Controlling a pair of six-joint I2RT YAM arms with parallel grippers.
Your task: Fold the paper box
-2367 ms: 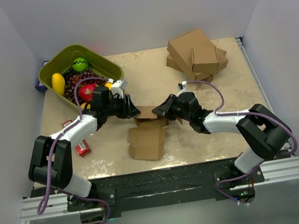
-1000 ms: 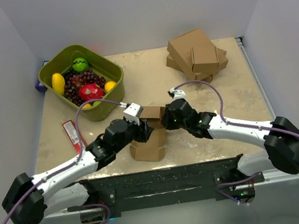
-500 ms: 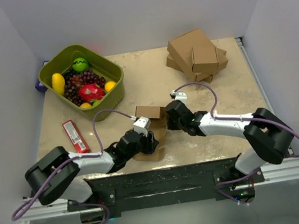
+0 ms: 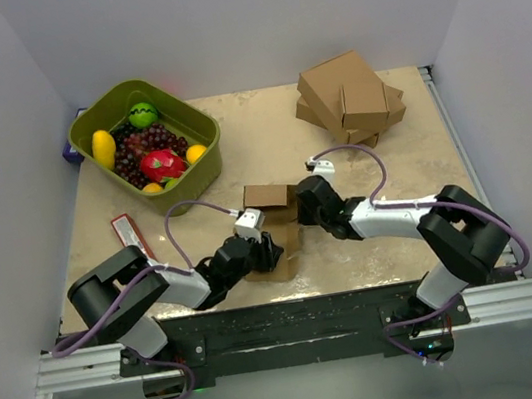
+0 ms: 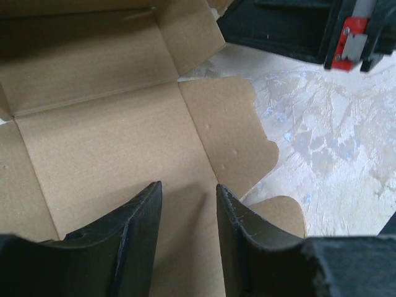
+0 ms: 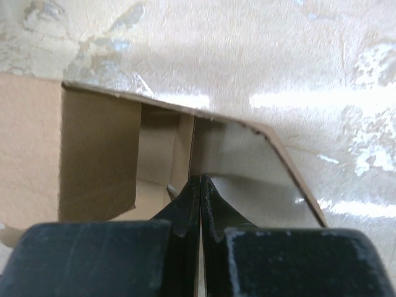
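The paper box (image 4: 268, 197) is a brown creased cardboard piece near the table's front middle, with its rear panel standing up. My left gripper (image 4: 266, 252) is low over its near flat panel. In the left wrist view the fingers (image 5: 148, 204) stand apart over the bare panel (image 5: 111, 142), holding nothing. My right gripper (image 4: 300, 210) is at the box's right side. In the right wrist view it (image 6: 200, 178) is shut on a thin upright wall of the box (image 6: 99, 154), seen edge-on. The right gripper's black body also shows in the left wrist view (image 5: 291, 28).
A green bin (image 4: 197, 134) with fruit stands at the back left. A cluster of larger brown cartons (image 4: 349, 95) sits at the back right. A red packet (image 4: 129, 231) lies at the left. The table's front edge is just in front of the box.
Both grippers have moved lower and toward the table's front. The left arm has drawn back toward its base. The box's rear panel has risen.
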